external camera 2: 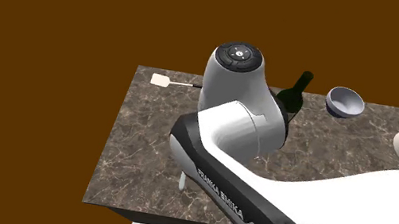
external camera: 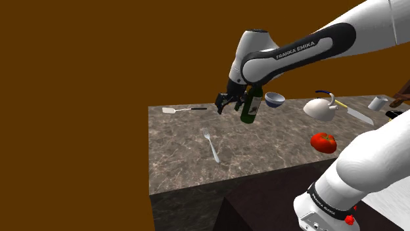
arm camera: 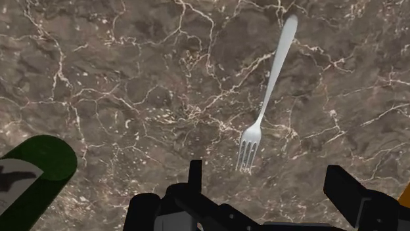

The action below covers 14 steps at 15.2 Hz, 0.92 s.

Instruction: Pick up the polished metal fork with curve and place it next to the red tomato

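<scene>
Silver and shiny, the fork [arm camera: 270,85] lies flat on the brown marble tabletop [arm camera: 118,79], below the pincer [arm camera: 265,172]. The pincer hangs above it, wide open, with nothing in it. The fork looks light, hard and thin, and likely slippery, so it could slide out. The thin middle of the handle seems the best spot to pinch. The red tomato [external camera: 323,141] sits well apart from the fork. Farther back stands a green bottle [external camera: 250,108], maybe touching the arm.
</scene>
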Tool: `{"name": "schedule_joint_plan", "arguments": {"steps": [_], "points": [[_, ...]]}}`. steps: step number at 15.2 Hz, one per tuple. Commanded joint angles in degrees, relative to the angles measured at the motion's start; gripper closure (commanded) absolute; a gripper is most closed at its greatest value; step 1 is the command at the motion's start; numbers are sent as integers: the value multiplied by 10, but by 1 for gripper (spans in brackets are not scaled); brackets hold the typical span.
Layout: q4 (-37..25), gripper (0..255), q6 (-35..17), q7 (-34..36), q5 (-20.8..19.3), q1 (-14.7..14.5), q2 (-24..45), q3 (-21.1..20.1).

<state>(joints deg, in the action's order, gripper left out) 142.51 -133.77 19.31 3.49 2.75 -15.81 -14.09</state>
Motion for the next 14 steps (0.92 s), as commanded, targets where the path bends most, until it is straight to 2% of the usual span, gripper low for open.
{"name": "schedule_joint_plan", "arguments": {"steps": [1,7,12,14], "points": [[-9,0,-33,32,-12,6,46,-11],[-48,0,-114,142,-73,15,186,-27],[-101,0,-162,237,-135,-3,305,-9],[-102,0,-169,240,-139,-6,313,-5]]}}
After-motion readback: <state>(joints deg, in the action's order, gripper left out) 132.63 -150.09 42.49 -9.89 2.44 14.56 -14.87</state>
